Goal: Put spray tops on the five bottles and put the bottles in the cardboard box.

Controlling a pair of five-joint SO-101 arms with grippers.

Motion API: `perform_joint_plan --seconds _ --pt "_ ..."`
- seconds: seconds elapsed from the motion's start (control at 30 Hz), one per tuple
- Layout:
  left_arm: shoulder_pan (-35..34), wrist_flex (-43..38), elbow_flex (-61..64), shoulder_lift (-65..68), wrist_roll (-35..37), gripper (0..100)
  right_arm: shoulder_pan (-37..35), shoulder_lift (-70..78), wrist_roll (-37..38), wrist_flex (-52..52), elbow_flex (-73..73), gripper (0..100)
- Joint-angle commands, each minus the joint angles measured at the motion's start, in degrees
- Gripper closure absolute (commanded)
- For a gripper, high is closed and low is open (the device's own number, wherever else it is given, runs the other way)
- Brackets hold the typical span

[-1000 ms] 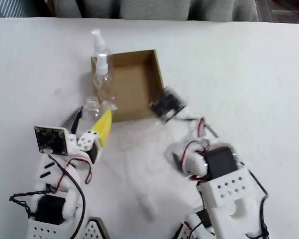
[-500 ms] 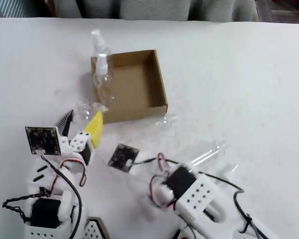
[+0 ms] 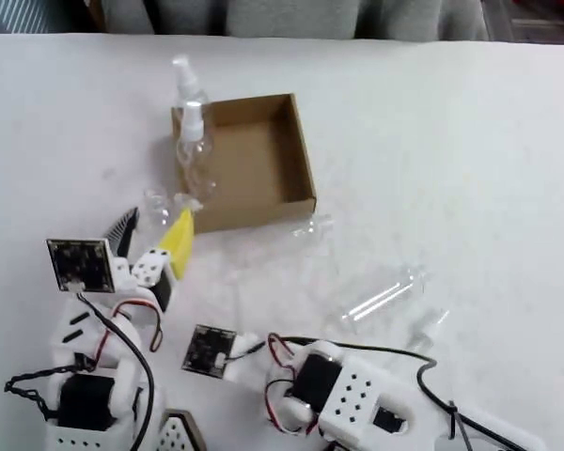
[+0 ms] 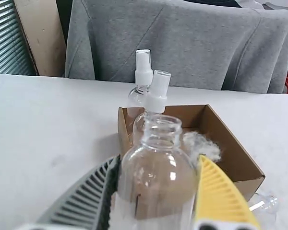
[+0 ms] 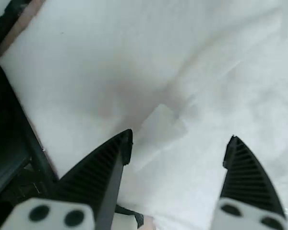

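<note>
White tabletop [image 3: 470,141] carries everything. Our left claw [image 4: 158,165] is clamped on an uncapped clear bottle [image 4: 156,184], with the cardboard box [image 4: 228,146] just beyond it. We judge the bottle light, rigid and slick, best gripped round the belly. Our right claw [image 5: 180,135] hangs with fingers apart over what looks like a spray top [image 5: 159,125] lying between them — small, apt to skid; take it across the collar.

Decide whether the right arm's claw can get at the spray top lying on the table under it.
Probably yes. The right claw is open, and the spray top lies on the table right below its gap, with nothing over it or crowding it.
</note>
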Motion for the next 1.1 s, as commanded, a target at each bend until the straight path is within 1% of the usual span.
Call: perform_joint_plan --seconds 0.0,0.13,0.33,0.37,0.43,0.53,0.57,0.63,0.73,0.77,0.8,0.9,1.0,1.07 --pt "-0.31 0.26 -3.25 -0.84 0.70 98 -0.31 -1.10 -0.44 -1.54 0.62 72.6" --pt "-0.22 0.44 -3.25 -0.84 0.70 98 0.40 -1.01 -0.35 -8.40 6.07 72.6" --pt "-0.22 0.53 -3.25 -0.84 0.70 98 6.90 3.12 -0.35 -12.00 7.12 73.0" --pt "-0.22 0.62 -3.25 -0.84 0.70 98 7.60 4.53 -0.35 -13.05 7.12 74.5" --pt "-0.22 0.62 -3.25 -0.84 0.70 98 9.45 7.16 -0.35 -14.90 6.95 81.0" --pt "-0.22 0.62 -3.25 -0.84 0.70 98 13.14 9.27 -0.35 -17.01 5.10 96.1" --pt "-0.13 0.62 -3.25 -0.84 0.70 98 14.90 9.45 -0.35 -16.40 4.04 99.5" --pt "-0.13 0.62 -3.25 -0.84 0.70 98 18.86 8.84 -0.35 -13.14 1.85 95.7" --pt "-0.13 0.62 -3.25 -0.84 0.70 98 25.71 6.64 -0.18 -8.13 -1.76 97.1" --pt "-0.13 0.62 -3.25 -0.84 0.70 98 28.35 5.49 1.14 -6.20 -3.08 97.5" --pt "-0.13 0.62 -3.25 -0.84 0.70 98 30.99 4.26 4.48 -4.00 -4.75 97.9" --pt "-0.13 0.62 -3.25 -0.84 0.70 98 38.90 0.13 17.58 4.44 -10.81 98.1" --pt "-0.13 0.62 -3.25 -0.84 0.70 98 46.73 -3.56 24.00 13.14 -18.11 98.1" --pt "-0.13 0.62 -3.25 -0.84 0.70 98 52.44 -5.05 30.24 17.80 -23.21 98.1"
